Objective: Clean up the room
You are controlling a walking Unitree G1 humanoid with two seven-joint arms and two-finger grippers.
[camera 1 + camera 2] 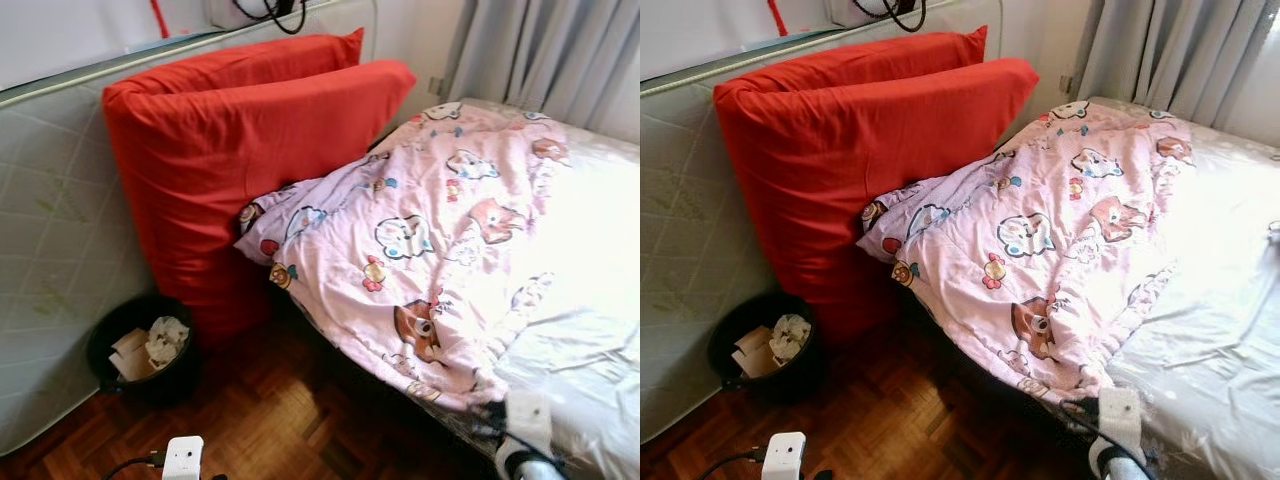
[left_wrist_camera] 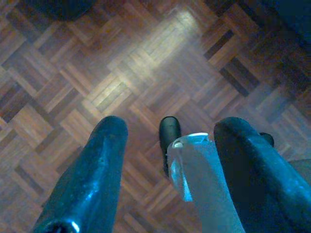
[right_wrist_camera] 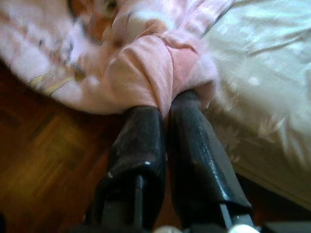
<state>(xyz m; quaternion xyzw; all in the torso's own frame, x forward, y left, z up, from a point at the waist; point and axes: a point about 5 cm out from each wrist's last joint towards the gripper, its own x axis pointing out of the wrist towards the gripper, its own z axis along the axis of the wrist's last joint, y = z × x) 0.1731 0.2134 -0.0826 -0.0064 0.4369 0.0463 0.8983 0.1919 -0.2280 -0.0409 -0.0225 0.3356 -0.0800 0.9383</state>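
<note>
Nearest, the right gripper (image 3: 165, 114) is clenched on the near corner of the pink cartoon-print quilt (image 1: 420, 250), probably to pull it straight over the bed (image 1: 590, 350); the left gripper (image 2: 170, 141) hangs released above the parquet floor (image 2: 121, 73). The quilt lies bunched across the bed's left half, its long axis running from that near corner far-left toward the red pillows (image 1: 240, 150), which lean against an upended mattress (image 1: 50, 230).

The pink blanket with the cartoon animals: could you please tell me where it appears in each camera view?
Left eye view: pink blanket spread over the bed, middle to right.
Right eye view: same, slightly further left.
Left wrist view: wooden floor beyond the left hand.
Right wrist view: its edge pinched in the right hand.
Shared landmark: the red cushion beside it.
</note>
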